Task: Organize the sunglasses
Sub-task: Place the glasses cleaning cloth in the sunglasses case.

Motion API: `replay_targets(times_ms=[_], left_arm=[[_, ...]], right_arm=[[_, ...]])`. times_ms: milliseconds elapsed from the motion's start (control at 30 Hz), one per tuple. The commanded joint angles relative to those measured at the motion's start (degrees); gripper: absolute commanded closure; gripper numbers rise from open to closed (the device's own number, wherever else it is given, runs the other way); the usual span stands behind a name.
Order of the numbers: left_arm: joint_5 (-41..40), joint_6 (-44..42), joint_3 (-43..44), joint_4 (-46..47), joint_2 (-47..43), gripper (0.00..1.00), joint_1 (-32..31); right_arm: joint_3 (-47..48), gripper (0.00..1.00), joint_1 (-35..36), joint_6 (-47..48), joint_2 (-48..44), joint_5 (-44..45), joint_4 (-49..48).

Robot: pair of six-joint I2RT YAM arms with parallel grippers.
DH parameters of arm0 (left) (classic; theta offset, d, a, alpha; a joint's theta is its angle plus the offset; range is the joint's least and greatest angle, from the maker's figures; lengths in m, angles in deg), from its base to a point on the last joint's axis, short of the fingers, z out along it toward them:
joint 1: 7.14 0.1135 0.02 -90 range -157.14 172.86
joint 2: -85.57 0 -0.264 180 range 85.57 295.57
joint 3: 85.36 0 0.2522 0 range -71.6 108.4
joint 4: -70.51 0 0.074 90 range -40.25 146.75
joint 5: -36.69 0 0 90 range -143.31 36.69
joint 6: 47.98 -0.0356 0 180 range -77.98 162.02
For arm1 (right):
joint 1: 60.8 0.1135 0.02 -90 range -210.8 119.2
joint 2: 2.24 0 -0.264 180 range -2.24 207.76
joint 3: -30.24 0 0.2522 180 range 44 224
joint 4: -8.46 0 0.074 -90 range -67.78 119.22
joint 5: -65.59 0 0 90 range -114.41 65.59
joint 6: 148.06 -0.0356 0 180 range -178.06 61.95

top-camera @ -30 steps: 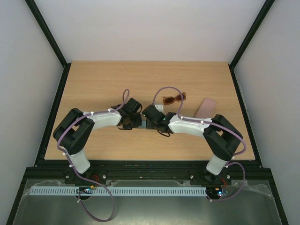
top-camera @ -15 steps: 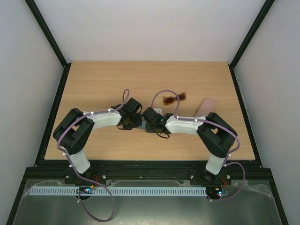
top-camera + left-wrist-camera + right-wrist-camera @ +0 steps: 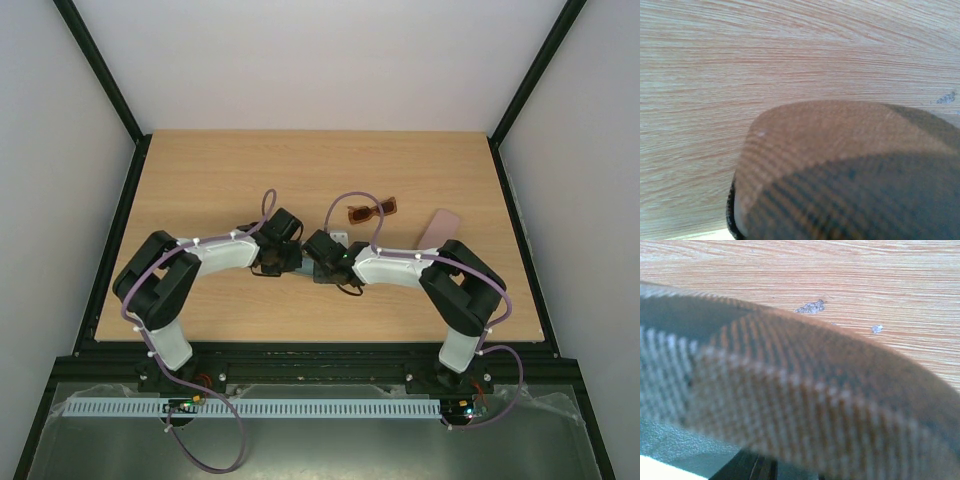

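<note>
One brown case [image 3: 840, 165] fills wrist views | left end effector [image 3: 287, 262] closed | right end effector [image 3: 328, 268] unclear | sunglasses [image 3: 372, 210], pink case [image 3: 439, 229] beyond

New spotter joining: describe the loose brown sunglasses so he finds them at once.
On the wooden table, look just right of centre, towards the far edge. The reddish-brown sunglasses lie there, left of a flat pink case; only they have two lenses.
</note>
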Motion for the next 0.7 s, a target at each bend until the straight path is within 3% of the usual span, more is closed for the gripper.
replay_targets(times_ms=[0, 300, 667], left_arm=[[-1.6, -1.8, 1.1, -4.6, -2.4, 0.95, 0.4], [4.5, -2.9, 2.2, -5.0, -8.2, 0.9, 0.4], [6.4, -3.1, 1.0, -4.8, -4.0, 0.95, 0.5]], right_arm=[[-0.2, 0.8, -0.1, 0.9, 0.6, -0.2, 1.7], [0.0, 0.76, -0.1, 2.8, -0.9, -2.7, 0.2], [-0.2, 0.76, -0.1, 3.1, -0.6, -4.1, -0.5]])
